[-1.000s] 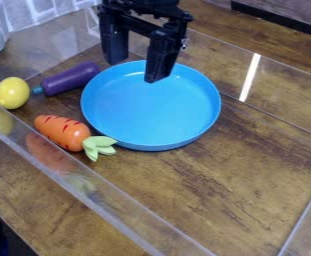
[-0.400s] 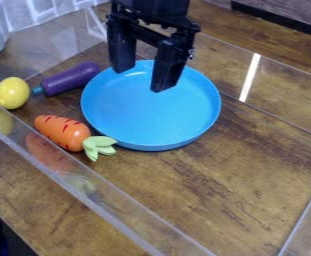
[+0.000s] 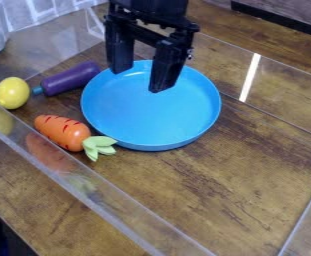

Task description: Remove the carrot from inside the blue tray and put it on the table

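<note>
Carrot, unmoved, on the table beside the tray.

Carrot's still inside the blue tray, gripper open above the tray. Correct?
Not quite: the camera view shows the carrot outside the blue tray, on the table beside it. The gripper is indeed open above the tray.

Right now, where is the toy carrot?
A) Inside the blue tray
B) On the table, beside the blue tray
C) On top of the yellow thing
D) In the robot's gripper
B, because the carrot lies on the table just outside the rim of the blue tray.
</note>
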`<act>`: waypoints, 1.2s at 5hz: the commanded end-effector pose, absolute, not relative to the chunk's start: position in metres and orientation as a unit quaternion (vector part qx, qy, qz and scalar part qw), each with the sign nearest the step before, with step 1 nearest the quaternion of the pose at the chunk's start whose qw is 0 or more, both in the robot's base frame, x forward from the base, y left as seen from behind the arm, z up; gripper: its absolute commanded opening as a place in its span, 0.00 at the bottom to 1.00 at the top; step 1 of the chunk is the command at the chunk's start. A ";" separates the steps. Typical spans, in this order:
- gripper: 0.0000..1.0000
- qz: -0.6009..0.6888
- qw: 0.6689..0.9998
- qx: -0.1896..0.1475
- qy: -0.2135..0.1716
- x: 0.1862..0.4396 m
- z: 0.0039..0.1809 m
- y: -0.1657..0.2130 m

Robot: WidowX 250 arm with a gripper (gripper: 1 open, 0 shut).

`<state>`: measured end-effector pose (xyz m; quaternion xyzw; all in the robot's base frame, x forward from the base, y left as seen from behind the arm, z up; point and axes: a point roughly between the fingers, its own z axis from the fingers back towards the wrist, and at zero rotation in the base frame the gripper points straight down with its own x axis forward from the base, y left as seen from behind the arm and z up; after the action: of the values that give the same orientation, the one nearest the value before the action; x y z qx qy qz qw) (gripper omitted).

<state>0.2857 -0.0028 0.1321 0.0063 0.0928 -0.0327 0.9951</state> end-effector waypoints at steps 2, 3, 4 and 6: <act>1.00 -0.011 0.999 0.006 0.044 0.290 0.163 0.007; 1.00 -0.018 0.999 0.007 0.046 0.291 0.162 0.004; 1.00 -0.012 0.999 0.004 0.051 0.290 0.157 0.007; 1.00 -0.002 0.998 0.000 0.061 0.286 0.147 0.013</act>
<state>0.2856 0.0095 0.1305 -0.0010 0.0912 -0.0050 0.9958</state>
